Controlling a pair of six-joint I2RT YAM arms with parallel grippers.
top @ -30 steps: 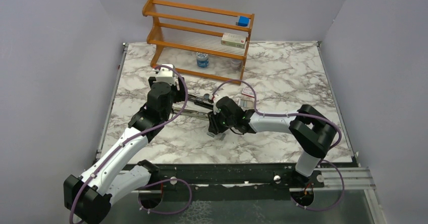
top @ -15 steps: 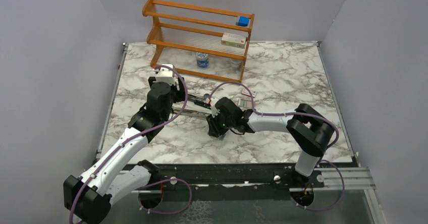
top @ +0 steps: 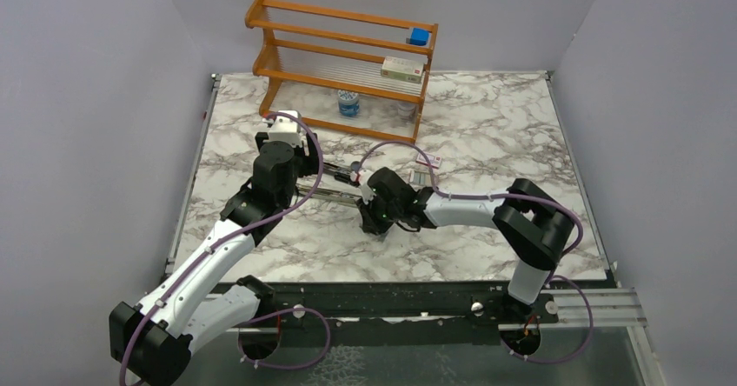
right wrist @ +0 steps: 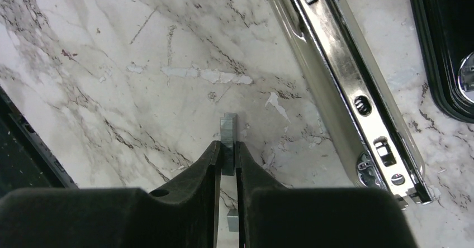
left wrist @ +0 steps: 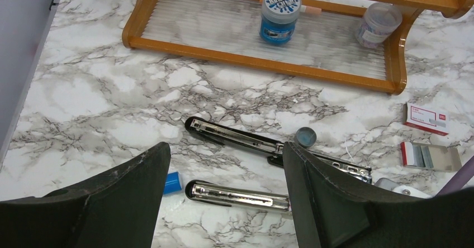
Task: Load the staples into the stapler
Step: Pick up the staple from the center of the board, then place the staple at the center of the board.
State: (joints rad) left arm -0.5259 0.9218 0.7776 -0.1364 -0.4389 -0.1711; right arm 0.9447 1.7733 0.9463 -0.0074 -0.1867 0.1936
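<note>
The stapler (left wrist: 240, 139) lies opened out on the marble table, its black bar behind and its silver staple channel (left wrist: 240, 196) in front. My left gripper (left wrist: 224, 147) hangs open above it, holding nothing. In the right wrist view the silver channel (right wrist: 346, 91) runs along the right. A short grey strip of staples (right wrist: 228, 130) lies on the marble left of it, and my right gripper (right wrist: 227, 144) is shut on that strip's near end. In the top view this gripper (top: 380, 227) is low over the table, just in front of the stapler (top: 335, 190).
An orange wooden rack (left wrist: 262, 63) at the back holds a blue jar (left wrist: 279, 14) and a clear jar (left wrist: 379, 22). A red-and-white box (left wrist: 427, 118) and an open tray of staples (left wrist: 430, 156) lie right. A blue bit (left wrist: 172, 182) and a round cap (left wrist: 305, 137) lie near the stapler.
My right gripper has moved slightly down and its jaws have closed on the staple strip. The left arm has not moved.
</note>
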